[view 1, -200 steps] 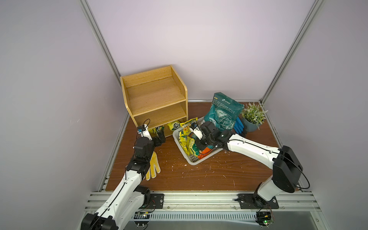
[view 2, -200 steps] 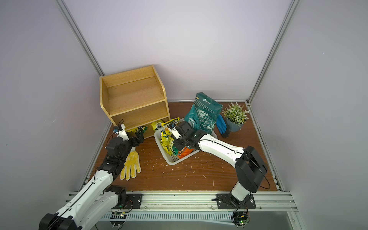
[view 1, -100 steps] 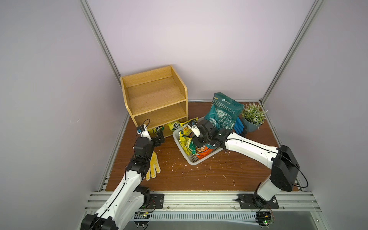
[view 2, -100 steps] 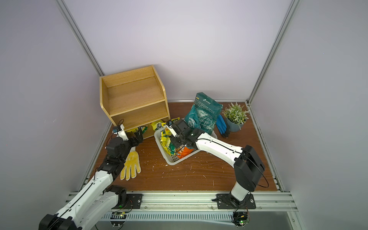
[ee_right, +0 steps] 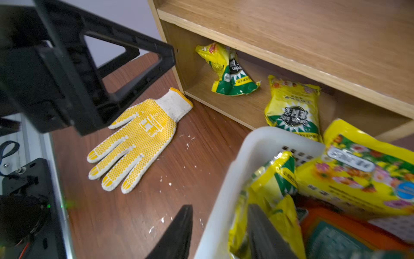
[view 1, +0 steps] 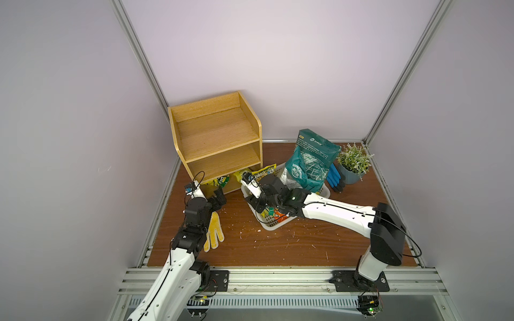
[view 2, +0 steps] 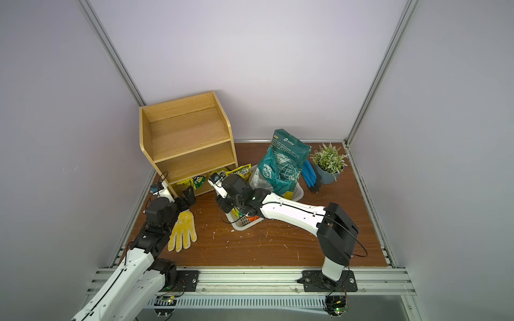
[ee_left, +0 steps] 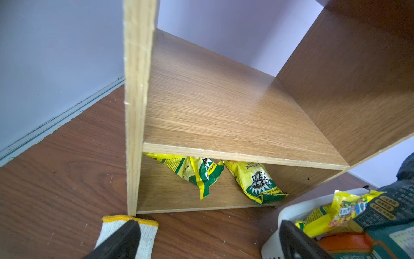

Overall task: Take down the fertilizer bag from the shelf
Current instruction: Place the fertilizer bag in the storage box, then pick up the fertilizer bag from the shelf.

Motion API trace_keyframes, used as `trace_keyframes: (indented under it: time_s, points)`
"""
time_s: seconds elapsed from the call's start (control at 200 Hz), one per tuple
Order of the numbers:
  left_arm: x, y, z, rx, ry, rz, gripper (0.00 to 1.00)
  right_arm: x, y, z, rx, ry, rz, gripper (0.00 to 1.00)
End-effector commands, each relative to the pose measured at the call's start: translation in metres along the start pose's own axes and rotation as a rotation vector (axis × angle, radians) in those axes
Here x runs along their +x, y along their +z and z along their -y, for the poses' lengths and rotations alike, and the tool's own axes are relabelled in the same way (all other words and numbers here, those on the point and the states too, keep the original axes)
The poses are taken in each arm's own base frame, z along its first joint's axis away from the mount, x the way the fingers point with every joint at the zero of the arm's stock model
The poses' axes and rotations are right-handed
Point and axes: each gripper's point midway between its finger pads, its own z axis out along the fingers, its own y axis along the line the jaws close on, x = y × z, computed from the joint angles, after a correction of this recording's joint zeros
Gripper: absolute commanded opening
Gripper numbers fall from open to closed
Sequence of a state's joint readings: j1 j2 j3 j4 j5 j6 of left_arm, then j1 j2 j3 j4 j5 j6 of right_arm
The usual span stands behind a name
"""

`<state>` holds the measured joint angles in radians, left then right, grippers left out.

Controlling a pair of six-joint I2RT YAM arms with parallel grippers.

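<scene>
The light-wood shelf stands at the back left. Two yellow-and-green fertilizer bags lie in its bottom tier, also seen in the right wrist view. My left gripper is wide open and empty, low in front of that tier, over a glove's cuff. My right gripper is open astride the white basket's rim: one finger outside, one inside beside a similar yellow-green bag lying in the basket.
A tall teal bag stands in the basket's back, and a flowered yellow bag lies in it. A yellow-dotted glove lies beside the left arm. Blue gloves and a potted plant are at the back right. White crumbs dot the tabletop.
My right gripper has gone from shut to open and shifted left over the basket's rim, toward the shelf. The left arm has moved slightly left and toward the front.
</scene>
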<state>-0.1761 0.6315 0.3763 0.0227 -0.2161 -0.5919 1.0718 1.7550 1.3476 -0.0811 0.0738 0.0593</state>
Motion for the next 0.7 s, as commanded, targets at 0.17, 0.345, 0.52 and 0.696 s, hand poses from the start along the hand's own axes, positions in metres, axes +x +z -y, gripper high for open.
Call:
trace_keyframes:
  time_s: [0.17, 0.345, 0.52, 0.696]
  points:
    - [0.041, 0.004, -0.058, -0.185, -0.232, -0.173, 1.0, -0.03, 0.045, -0.03, 0.016, -0.213, 0.176, 0.46]
    - [0.026, 0.003, -0.085, -0.208, -0.369, -0.09, 1.0, -0.029, 0.079, -0.037, 0.087, -0.397, 0.236, 0.46]
    - [0.008, 0.012, -0.079, -0.198, -0.259, -0.089, 1.0, -0.039, 0.105, -0.038, 0.166, -0.515, 0.357, 0.47]
    - [-0.005, 0.016, -0.076, -0.184, -0.185, -0.054, 1.0, -0.048, 0.127, -0.041, 0.223, -0.564, 0.436, 0.48]
